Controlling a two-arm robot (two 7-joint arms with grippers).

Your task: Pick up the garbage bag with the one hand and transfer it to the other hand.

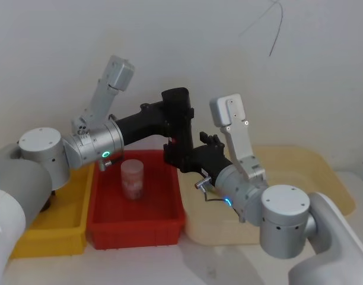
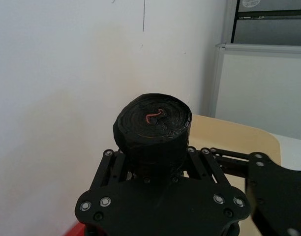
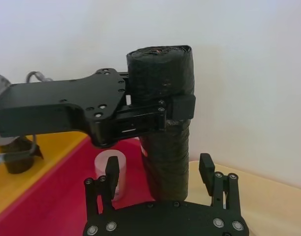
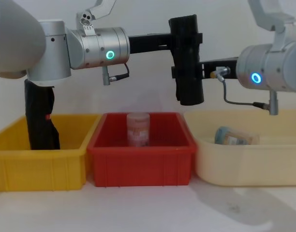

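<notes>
The garbage bag [image 4: 186, 58], a tall black roll, hangs upright in the air above the gap between the red bin and the cream tray. My left gripper [image 4: 186, 38], on the green-ringed arm, is shut on its upper part; the left wrist view looks down on the roll's end [image 2: 153, 128]. My right gripper [image 3: 159, 164], on the blue-ringed arm, reaches in from the right at the roll's lower half [image 3: 165, 162]. Its fingers [image 3: 112, 167] stand open on either side of the roll with gaps to it. From the head view the roll [image 1: 178, 119] sits between both arms.
Below stand a yellow bin [image 4: 37, 164] holding a second black roll [image 4: 39, 116], a red bin [image 4: 138, 164] with a small jar [image 4: 138, 128], and a cream tray [image 4: 249, 169] with a jar lying on its side. A white wall is close behind.
</notes>
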